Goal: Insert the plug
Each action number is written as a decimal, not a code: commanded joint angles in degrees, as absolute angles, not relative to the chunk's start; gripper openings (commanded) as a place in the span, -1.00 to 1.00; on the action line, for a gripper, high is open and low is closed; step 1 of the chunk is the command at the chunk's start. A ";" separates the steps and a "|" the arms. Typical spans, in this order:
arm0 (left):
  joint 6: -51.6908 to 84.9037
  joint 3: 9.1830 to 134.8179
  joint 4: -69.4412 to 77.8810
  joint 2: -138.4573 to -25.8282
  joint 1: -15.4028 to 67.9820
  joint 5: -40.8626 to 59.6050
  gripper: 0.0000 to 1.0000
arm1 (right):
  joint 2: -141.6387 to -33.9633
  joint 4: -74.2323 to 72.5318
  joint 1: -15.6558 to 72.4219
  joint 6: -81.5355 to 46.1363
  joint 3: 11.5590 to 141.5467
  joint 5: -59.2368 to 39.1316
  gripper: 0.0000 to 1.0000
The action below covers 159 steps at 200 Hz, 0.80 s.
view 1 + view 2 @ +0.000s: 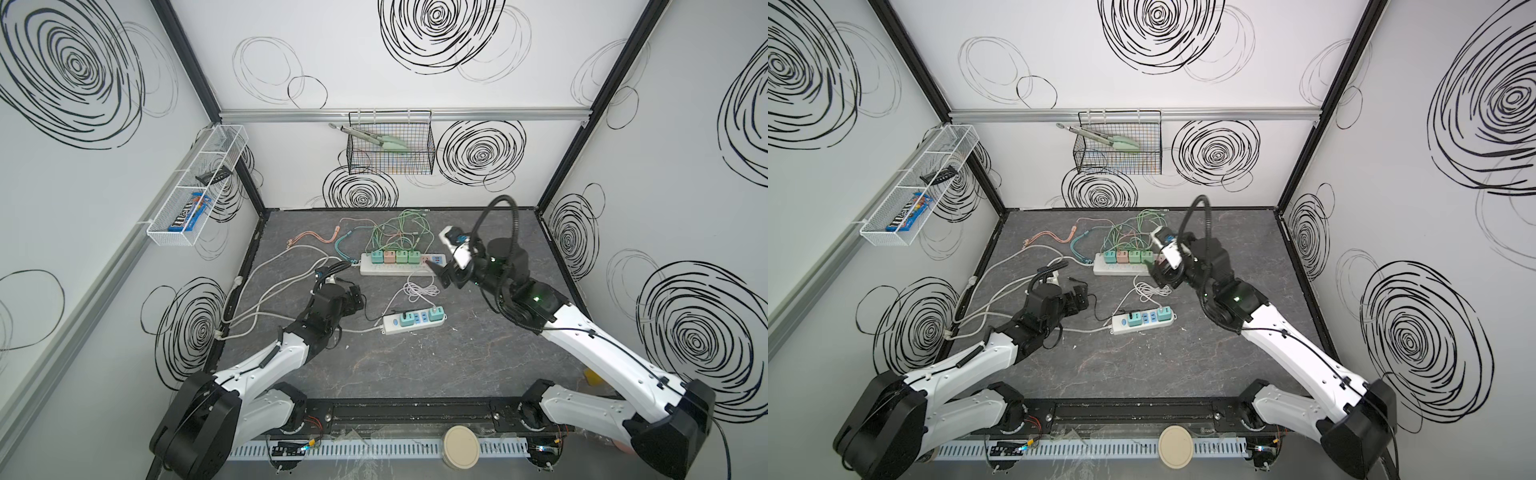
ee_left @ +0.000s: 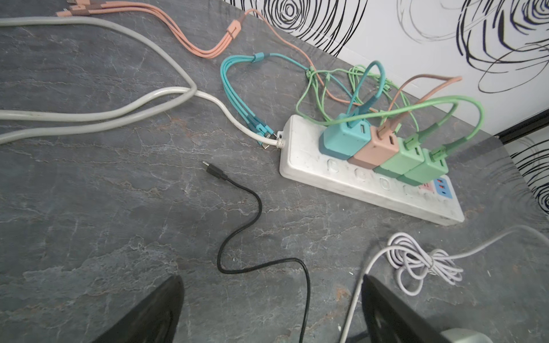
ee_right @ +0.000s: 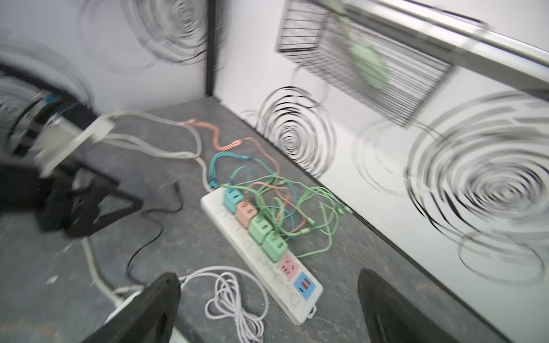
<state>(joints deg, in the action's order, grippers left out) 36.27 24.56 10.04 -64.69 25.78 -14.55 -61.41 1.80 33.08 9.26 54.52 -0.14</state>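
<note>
The far white power strip point(image 1: 390, 270) holds a teal, a pink and two green charger plugs in a row; the rightmost green plug point(image 1: 414, 257) point(image 3: 274, 245) stands seated beside a free pink socket point(image 3: 286, 265). My right gripper point(image 1: 444, 277) point(image 3: 267, 273) hovers open over that strip's right end with nothing between its fingers. The near power strip point(image 1: 415, 326) carries two teal plugs. To the left of the near strip, my left gripper point(image 1: 357, 297) point(image 2: 271, 279) is open and low over the table, above a loose black cable point(image 2: 237, 237).
A coiled white cable point(image 1: 419, 289) lies between the two strips. Thick grey cords point(image 1: 266, 286) run off to the left wall. Orange, teal and green leads tangle behind the far strip. A black wire basket point(image 1: 390, 153) hangs on the back wall.
</note>
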 commanded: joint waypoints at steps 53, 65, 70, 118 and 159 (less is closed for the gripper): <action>34.55 31.63 7.08 -75.92 25.58 -7.27 1.00 | -69.65 -7.00 19.40 -12.68 41.02 -15.78 0.78; 34.22 32.96 6.68 -78.23 25.63 -5.63 0.93 | -71.09 -10.43 20.20 -12.57 38.09 -16.73 0.74; 34.19 33.42 6.72 -79.10 25.79 -5.03 0.89 | -71.57 -12.02 20.58 -12.49 36.97 -17.00 0.73; 36.07 35.07 7.39 -85.91 25.96 -7.58 0.61 | -78.86 -19.44 25.14 -8.64 33.72 -15.01 0.63; 36.04 36.59 8.54 -90.57 24.86 -5.56 0.48 | -87.44 -23.01 30.04 -6.11 36.61 -8.63 0.59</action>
